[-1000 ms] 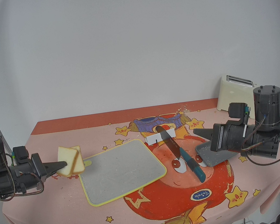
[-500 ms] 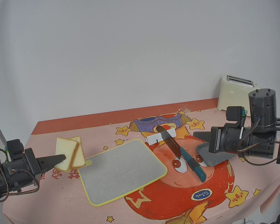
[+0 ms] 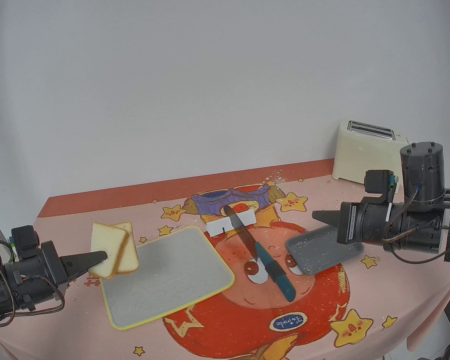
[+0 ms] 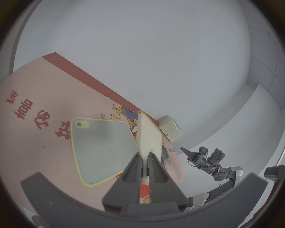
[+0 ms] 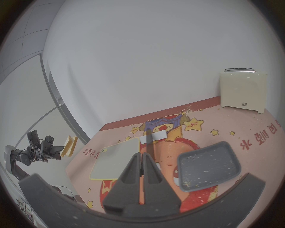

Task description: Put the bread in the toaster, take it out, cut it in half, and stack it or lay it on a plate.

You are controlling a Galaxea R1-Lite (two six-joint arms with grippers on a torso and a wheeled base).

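Note:
Two pale bread slices (image 3: pixel 112 249) hang upright in the air over the left corner of the grey, yellow-rimmed cutting board (image 3: pixel 165 274). My left gripper (image 3: pixel 100 257) is shut on their lower edge; the left wrist view has the bread (image 4: pixel 148 138) standing between its fingers (image 4: pixel 133 169). The cream toaster (image 3: pixel 368 150) stands at the table's far right. A teal-handled knife (image 3: pixel 260 252) leans on a white stand (image 3: pixel 230 222). My right gripper (image 3: pixel 319 215) is shut and holds nothing, above the far right edge of the grey plate (image 3: pixel 324 247).
A pink cartoon-printed cloth (image 3: pixel 244 314) covers the table, with crumbs on it. A plain wall stands behind. In the right wrist view the plate (image 5: pixel 207 166) lies below the toaster (image 5: pixel 242 89), and the cutting board (image 5: pixel 118 158) is beside the knife (image 5: pixel 149 142).
The table and the things on it have shifted left in the head picture while my arms stayed in place, so my whole body moved. Before that, my left gripper rose a little with the bread, and the right arm moved a little to the left.

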